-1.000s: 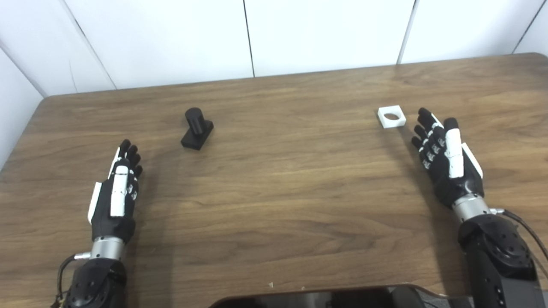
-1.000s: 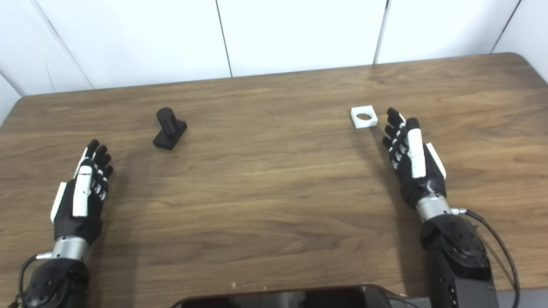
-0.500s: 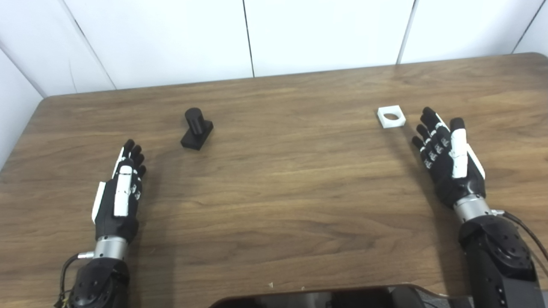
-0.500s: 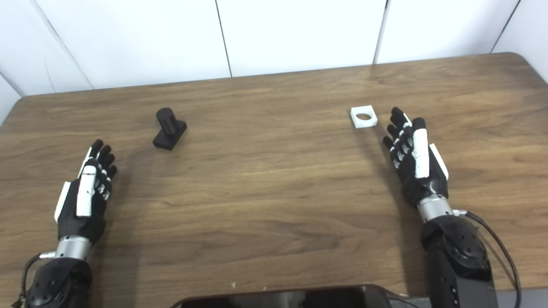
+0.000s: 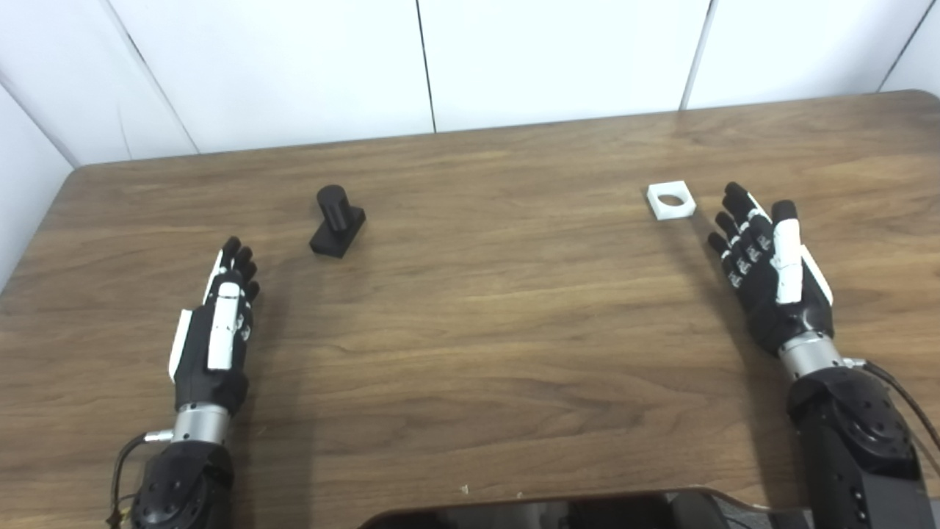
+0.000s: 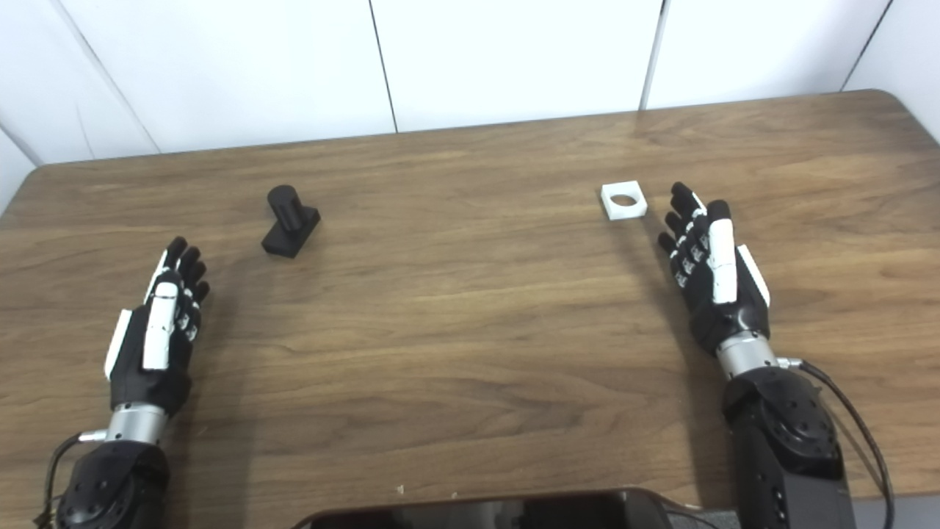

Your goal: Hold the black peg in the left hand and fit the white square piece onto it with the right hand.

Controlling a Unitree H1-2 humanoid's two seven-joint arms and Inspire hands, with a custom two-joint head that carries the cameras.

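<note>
Left eye view first, going from left to right. The left hand [image 5: 213, 327] (black with white strips) has slid forward and a bit to the right over the brown wooden table [image 5: 477, 323] since a second ago. Its fingers are straight and spread a little, and it holds nothing. This means it is on its way to the small black peg on a flat black base [image 5: 337, 221], which sits just ahead of it and a little to the right. The two are near but not touching.

The black peg has not moved at all. It stands upright on its flat base.

Far over on the right sits the white square piece with a round hole [image 5: 671, 200]. It lies flat on the wood and it has not moved either.

The right hand [image 5: 771, 275] is just beside the white piece, on its right, not touching it. Its fingers are open and fanned apart, and it is empty too. Compared with a second ago it has shifted a tiny bit to the right but is otherwise nearly still.

So I think no grabbing has begun yet: only the left hand is reaching.
</note>
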